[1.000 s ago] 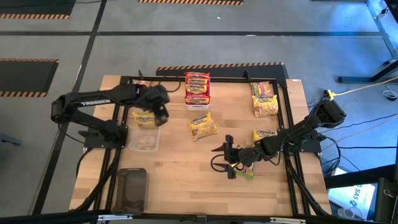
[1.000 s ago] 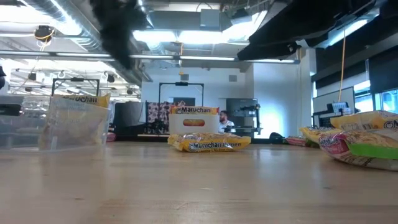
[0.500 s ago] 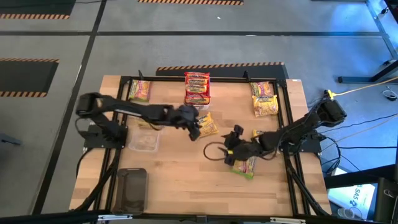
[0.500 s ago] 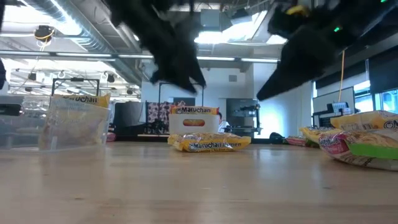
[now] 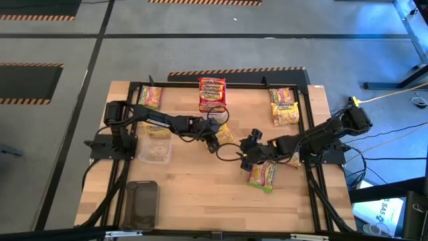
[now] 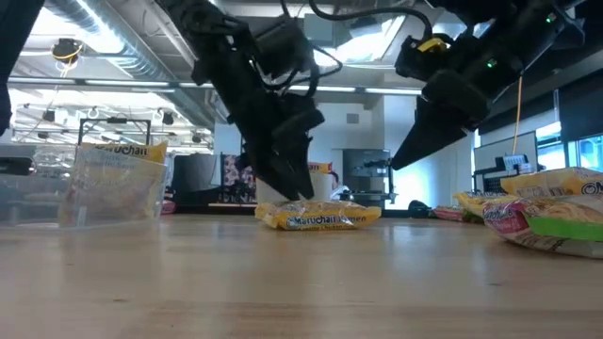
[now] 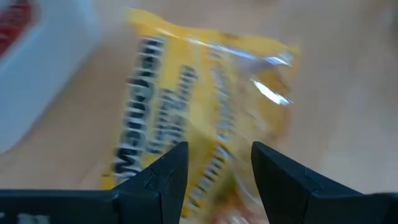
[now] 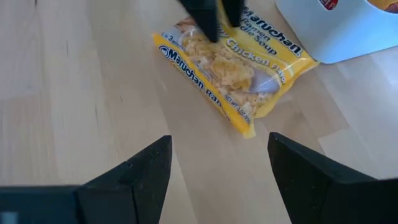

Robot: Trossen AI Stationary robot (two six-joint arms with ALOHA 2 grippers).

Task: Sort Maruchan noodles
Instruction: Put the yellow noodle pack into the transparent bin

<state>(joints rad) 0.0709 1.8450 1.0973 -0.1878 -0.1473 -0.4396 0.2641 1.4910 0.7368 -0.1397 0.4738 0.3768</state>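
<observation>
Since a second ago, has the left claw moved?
Yes. In the high view the left claw has swung from beside the clear bin toward the table's middle, and now stands open over the yellow packet.

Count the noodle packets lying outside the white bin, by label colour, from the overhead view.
Yellow-label packets: 4, one partly hidden by the right arm
Green/pink-label packets: 3
Total: 7
</observation>
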